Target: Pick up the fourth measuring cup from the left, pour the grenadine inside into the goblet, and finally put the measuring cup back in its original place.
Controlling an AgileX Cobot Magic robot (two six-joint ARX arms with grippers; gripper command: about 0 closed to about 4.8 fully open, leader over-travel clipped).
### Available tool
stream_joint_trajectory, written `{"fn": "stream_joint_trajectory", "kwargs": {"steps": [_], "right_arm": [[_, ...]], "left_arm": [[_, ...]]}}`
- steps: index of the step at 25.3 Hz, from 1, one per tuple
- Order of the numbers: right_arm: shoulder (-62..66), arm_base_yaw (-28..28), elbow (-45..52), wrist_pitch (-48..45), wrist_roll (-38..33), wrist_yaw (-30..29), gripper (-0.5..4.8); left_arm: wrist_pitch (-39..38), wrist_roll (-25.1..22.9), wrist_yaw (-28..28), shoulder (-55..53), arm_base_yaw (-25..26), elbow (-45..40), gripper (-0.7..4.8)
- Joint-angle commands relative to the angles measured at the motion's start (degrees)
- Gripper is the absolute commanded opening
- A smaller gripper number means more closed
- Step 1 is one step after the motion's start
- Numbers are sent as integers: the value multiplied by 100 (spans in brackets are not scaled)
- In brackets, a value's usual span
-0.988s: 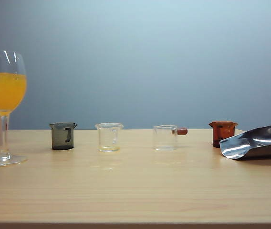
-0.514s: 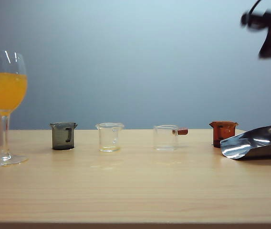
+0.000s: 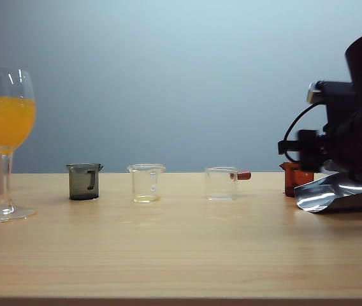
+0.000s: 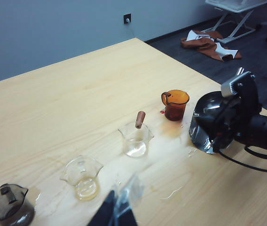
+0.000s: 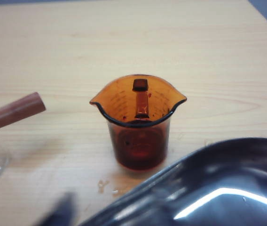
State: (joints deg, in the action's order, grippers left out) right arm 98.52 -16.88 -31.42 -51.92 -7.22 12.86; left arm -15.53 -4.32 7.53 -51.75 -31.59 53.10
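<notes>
The right arm hangs low over the bench's [image 3: 181,242] right end — its right hand [image 5: 60,212] about half open — near the amber measuring cup [image 5: 139,121] standing upright beside a steel scoop [image 5: 218,188]. The left hand [image 4: 119,209] is shut on nothing.

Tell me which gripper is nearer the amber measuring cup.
Right. The right arm hangs just beside the amber measuring cup; the left gripper is further away, high above the table.

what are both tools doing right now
Left tool: above the table, shut on nothing.
Right tool: beside the fourth measuring cup, about half open, cup not held.
</notes>
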Motion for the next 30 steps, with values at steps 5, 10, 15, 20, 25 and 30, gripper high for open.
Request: {"fn": "stream_joint_trajectory", "kwargs": {"steps": [5, 10, 15, 20, 25, 30], "right_arm": [[837, 15, -894, -188, 623, 157, 479], [1471, 22, -1504, -173, 629, 380, 479], [1915, 46, -2114, -15, 732, 415, 479], [2079, 188, -2422, 295, 730, 380, 479], [2105, 302, -2420, 678, 726, 225, 479], [2131, 306, -2422, 629, 726, -15, 254]], "left_arm": [[-28, -42, 20, -111, 13, 15, -5], [-39, -44, 17, -116, 13, 15, -5], [-90, -44, 15, -116, 13, 15, -5], [-310, -343, 2, -116, 13, 15, -5], [-328, -382, 2, -118, 13, 15, -5], [-389, -387, 2, -116, 13, 15, -5]]}}
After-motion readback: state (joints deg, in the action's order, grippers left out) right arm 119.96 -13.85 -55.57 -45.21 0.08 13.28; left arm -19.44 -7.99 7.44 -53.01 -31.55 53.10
